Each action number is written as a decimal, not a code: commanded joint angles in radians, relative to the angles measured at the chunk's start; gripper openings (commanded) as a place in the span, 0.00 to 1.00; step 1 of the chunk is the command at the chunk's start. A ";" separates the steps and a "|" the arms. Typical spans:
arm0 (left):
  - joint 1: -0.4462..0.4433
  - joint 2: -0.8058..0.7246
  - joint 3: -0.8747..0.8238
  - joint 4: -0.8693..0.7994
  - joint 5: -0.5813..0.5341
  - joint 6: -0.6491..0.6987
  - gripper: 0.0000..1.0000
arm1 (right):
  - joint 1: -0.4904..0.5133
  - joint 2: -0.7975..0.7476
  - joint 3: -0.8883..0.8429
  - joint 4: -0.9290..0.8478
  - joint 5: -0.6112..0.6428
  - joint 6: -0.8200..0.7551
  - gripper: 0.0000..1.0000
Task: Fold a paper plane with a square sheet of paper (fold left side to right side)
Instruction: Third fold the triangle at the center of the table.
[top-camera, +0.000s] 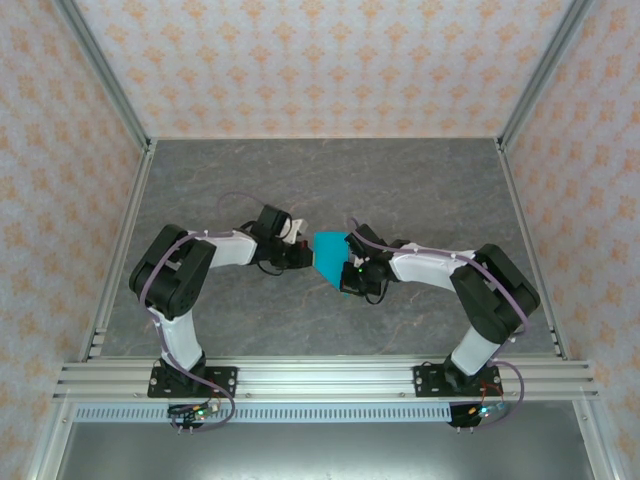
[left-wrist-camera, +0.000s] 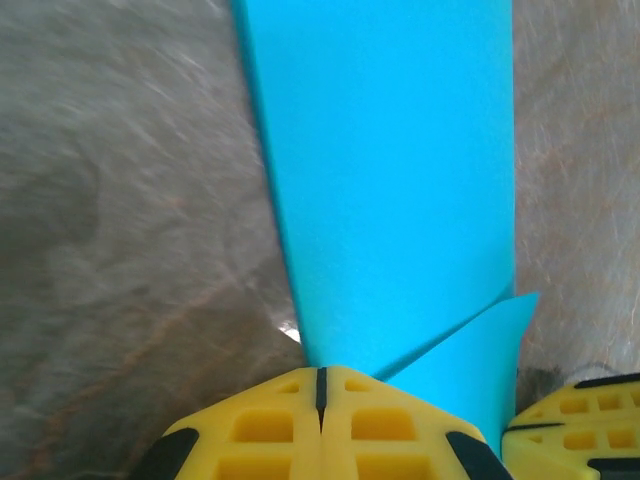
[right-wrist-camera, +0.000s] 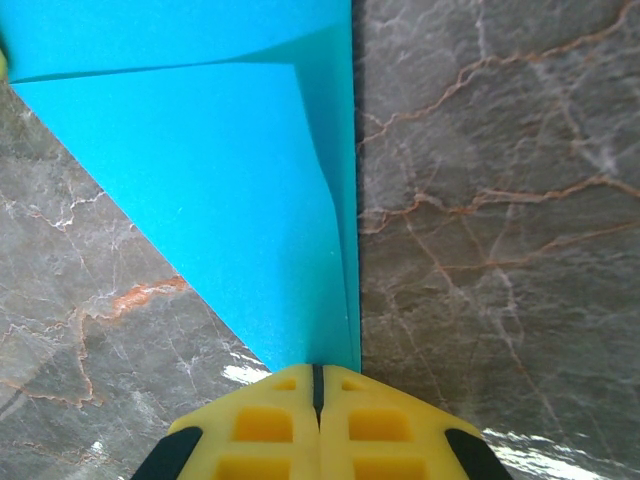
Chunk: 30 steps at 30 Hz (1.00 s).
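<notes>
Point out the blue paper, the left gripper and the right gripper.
blue paper (top-camera: 328, 247): top external view, middle of the folded sheet.
left gripper (left-wrist-camera: 321, 385): left wrist view, seam between its closed yellow fingertips.
right gripper (right-wrist-camera: 316, 380): right wrist view, seam between its closed yellow fingertips.

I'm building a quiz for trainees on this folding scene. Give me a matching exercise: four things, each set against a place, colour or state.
Things:
1 sheet of paper
2 left gripper
3 right gripper
4 table

Descriptions:
A grey, marbled
B shut on the paper's left side
C cyan-blue, partly folded
D shut on the paper's right side

Pairs: 1-C, 2-B, 3-D, 4-A
</notes>
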 joint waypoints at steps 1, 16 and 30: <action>0.073 0.031 0.007 -0.058 -0.183 0.047 0.00 | 0.007 0.056 -0.054 -0.161 0.106 -0.018 0.00; -0.091 -0.182 -0.023 -0.080 -0.031 -0.069 0.00 | 0.008 0.049 -0.029 -0.135 0.096 -0.001 0.00; -0.154 -0.008 0.052 -0.011 -0.057 -0.114 0.00 | 0.015 0.009 -0.017 -0.112 0.076 0.007 0.00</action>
